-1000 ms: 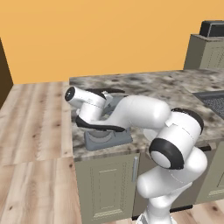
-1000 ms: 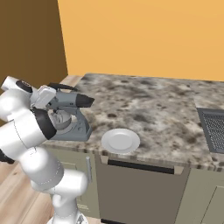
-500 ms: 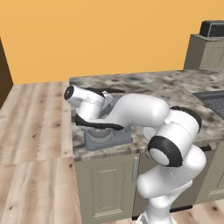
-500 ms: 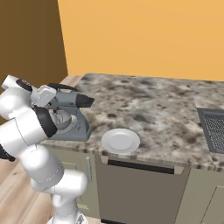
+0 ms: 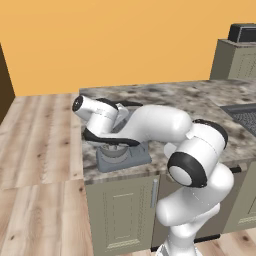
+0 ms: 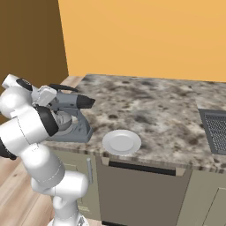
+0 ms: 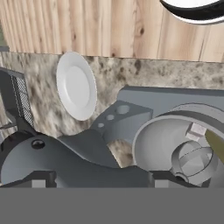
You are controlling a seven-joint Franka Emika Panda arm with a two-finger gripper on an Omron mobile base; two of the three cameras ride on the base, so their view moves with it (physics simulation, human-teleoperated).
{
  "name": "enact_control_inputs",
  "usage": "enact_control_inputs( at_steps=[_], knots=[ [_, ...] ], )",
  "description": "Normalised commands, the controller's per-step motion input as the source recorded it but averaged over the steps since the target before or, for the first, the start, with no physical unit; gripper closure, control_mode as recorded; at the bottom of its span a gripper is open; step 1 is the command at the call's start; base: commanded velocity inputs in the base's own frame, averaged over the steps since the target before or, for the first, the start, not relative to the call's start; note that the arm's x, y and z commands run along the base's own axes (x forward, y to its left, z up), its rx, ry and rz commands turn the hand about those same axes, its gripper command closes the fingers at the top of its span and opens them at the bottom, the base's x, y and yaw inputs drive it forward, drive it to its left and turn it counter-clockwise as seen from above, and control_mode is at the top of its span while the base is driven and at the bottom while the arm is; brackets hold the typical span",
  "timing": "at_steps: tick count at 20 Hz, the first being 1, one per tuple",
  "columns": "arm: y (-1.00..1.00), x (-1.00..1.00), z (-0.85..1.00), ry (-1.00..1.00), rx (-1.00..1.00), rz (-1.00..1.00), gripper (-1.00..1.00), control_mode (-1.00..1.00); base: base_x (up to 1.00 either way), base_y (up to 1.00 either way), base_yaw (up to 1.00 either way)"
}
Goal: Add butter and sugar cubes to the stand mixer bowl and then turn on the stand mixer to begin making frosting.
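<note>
The grey stand mixer [image 6: 73,102] stands at the counter's left end, and its head [image 7: 65,162] reaches over the metallic bowl [image 7: 162,140]. Inside the bowl I see the wire whisk [image 7: 194,159], a white sugar cube [image 7: 197,130] and a yellowish piece of butter [image 7: 216,146] at the edge of the hand view. My gripper [image 7: 103,180] has its jaws set wide on either side of the mixer head, not closed against it. From the base cameras, the gripper [image 5: 120,107] [image 6: 58,98] sits at the front of the head, above the bowl [image 5: 114,150].
A flat white plate [image 6: 121,142] [image 7: 76,85] lies on the speckled counter [image 6: 154,106], right of the mixer base [image 5: 122,157]. A dark sink basin [image 6: 216,132] is at the far right. Wooden floor [image 5: 40,130] lies beyond the counter's left edge.
The jaws are still wide open. The hand has shifted only slightly, and the mixer, bowl and plate stay where they were.
</note>
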Motion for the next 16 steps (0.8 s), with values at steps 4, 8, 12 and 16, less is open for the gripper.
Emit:
enact_control_inputs(
  at_steps=[4, 8, 12, 16],
  knots=[
    [0.00, 0.27, 0.00, 0.11, 0.07, 0.00, 1.00, -1.00, 0.00, 0.00, 0.00],
    [-0.05, 0.24, 0.00, 0.12, 0.13, 0.01, 1.00, -1.00, 0.00, 0.00, 0.00],
    [-0.06, 0.17, -0.01, 0.11, 0.13, 0.01, 1.00, -1.00, 0.00, 0.00, 0.00],
    [-0.07, 0.12, -0.12, 0.11, 0.12, 0.02, 1.00, -1.00, 0.00, 0.00, 0.00]
  ],
)
